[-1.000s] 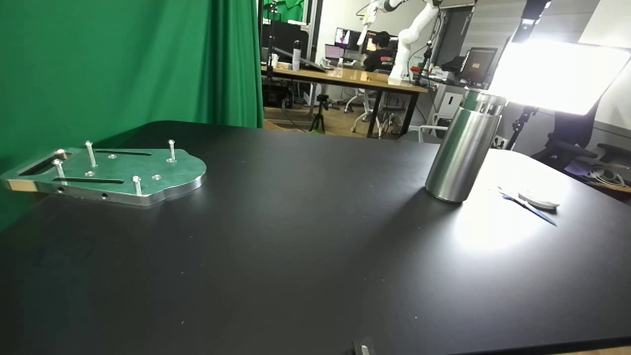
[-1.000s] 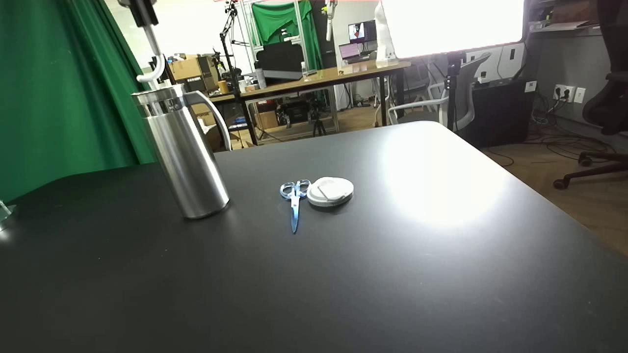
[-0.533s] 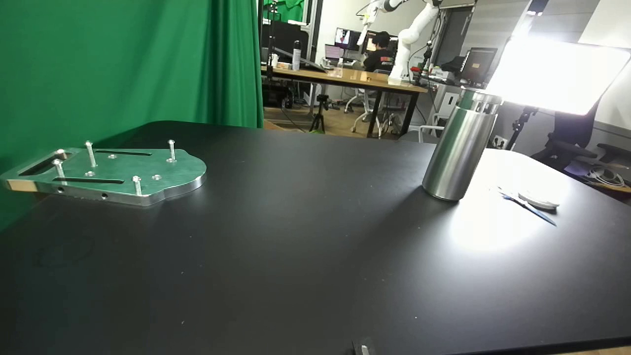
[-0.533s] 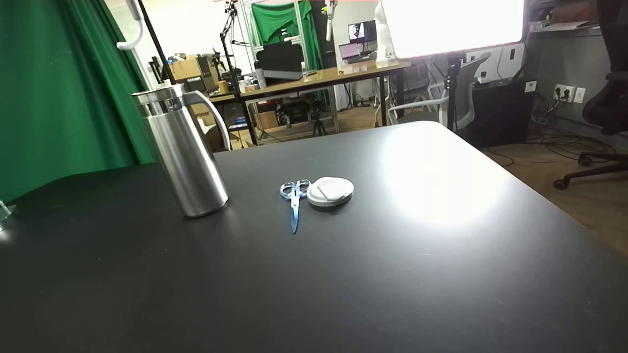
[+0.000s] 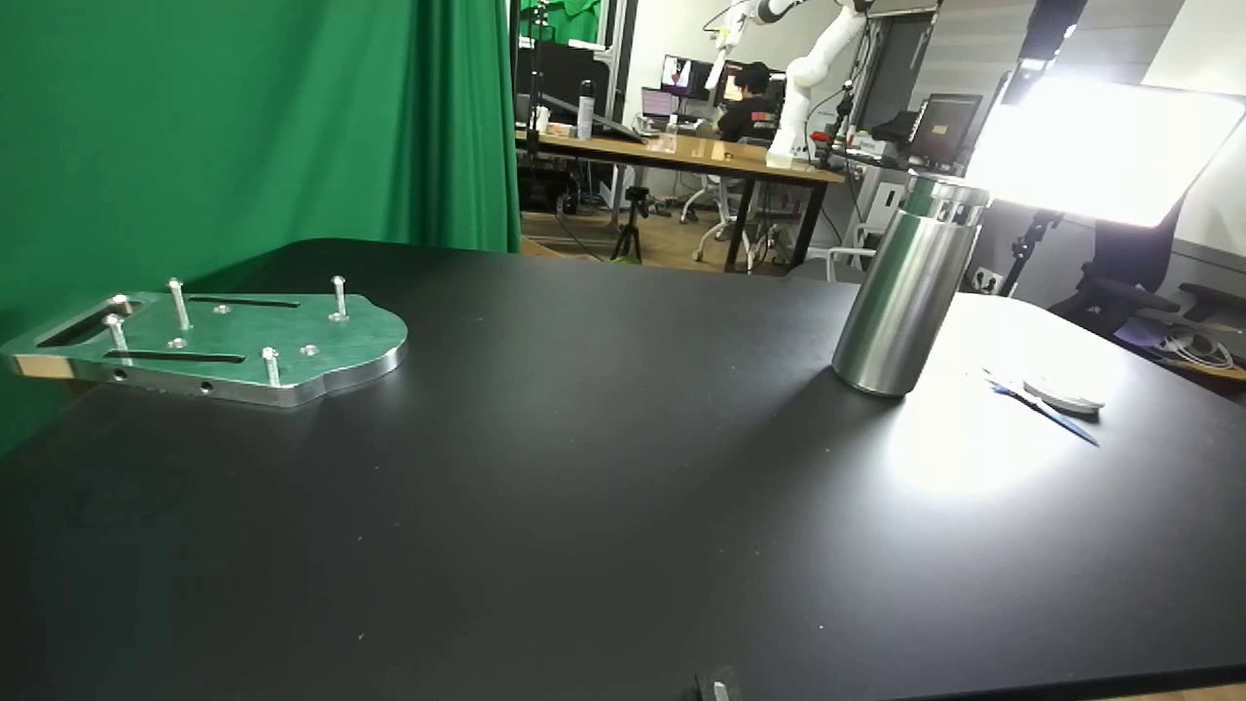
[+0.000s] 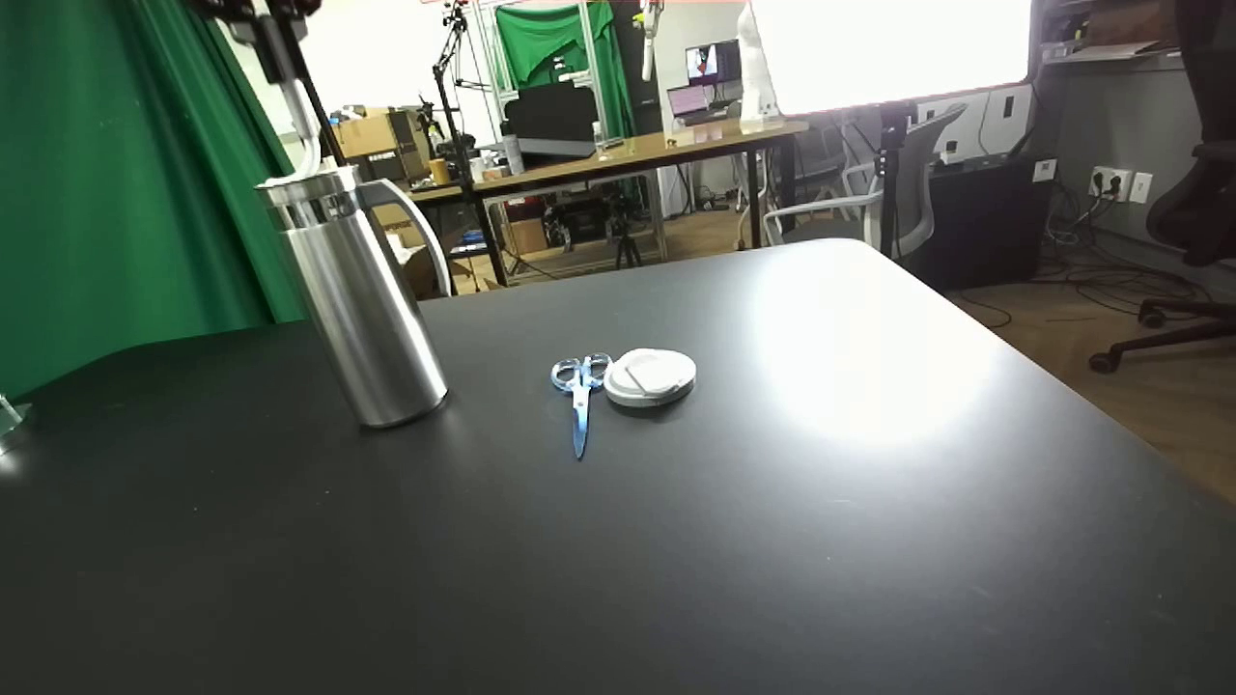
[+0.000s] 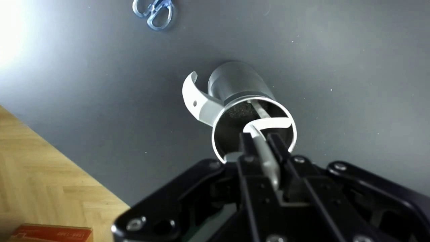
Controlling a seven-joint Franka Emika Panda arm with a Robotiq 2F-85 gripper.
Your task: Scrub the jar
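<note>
Wrist view, upright jar (image 7: 238,79) opening upward, end effector (image 7: 261,139) clamped on down-pointing white tool (image 7: 270,123)

No text readable for sure. Red box (image 7: 52,232) in wrist view: small pale print (image 7: 74,235), too blurred to make out.

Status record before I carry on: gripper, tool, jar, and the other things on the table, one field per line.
Gripper: shut on the white tool
Tool: bend at the mouth of the jar, shaft running inside, lower end not visible
Jar: steel, side handle, mouth open, standing on the table
Side by side: scissors and white rounded object
Also on table: metal plate with upright bolts
</note>
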